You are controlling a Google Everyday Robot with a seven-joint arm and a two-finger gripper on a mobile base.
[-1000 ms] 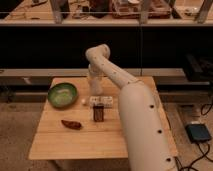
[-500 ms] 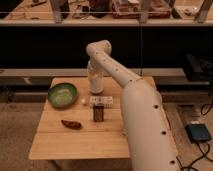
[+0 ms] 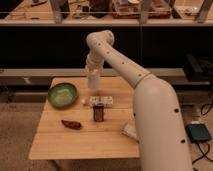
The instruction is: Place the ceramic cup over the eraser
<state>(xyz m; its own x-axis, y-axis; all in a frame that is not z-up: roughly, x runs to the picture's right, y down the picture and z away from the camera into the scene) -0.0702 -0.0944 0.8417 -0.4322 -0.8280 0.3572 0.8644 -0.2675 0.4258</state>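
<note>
The ceramic cup point(image 3: 93, 80) is a plain white tapered cup at the back of the wooden table point(image 3: 55, 140). It hangs under my gripper point(image 3: 92, 69), which is shut on its upper end. The eraser point(image 3: 98, 112), a small dark block, stands near the table's middle, in front of the cup and lower in the camera view. My white arm point(image 3: 125, 65) reaches in from the right and bends over the table's back edge. The gripper's fingers are mostly hidden by the wrist and the cup.
A long white box with dark marks point(image 3: 101, 100) lies between the cup and the eraser. A green bowl point(image 3: 62, 95) sits at the left. A reddish-brown item point(image 3: 71, 124) lies front left, and a pale packet point(image 3: 131, 131) lies by my arm's base. Dark shelves stand behind the table.
The gripper has closed on the cup, and the wrist has risen, lifting the cup. The other things on the table have not moved.
</note>
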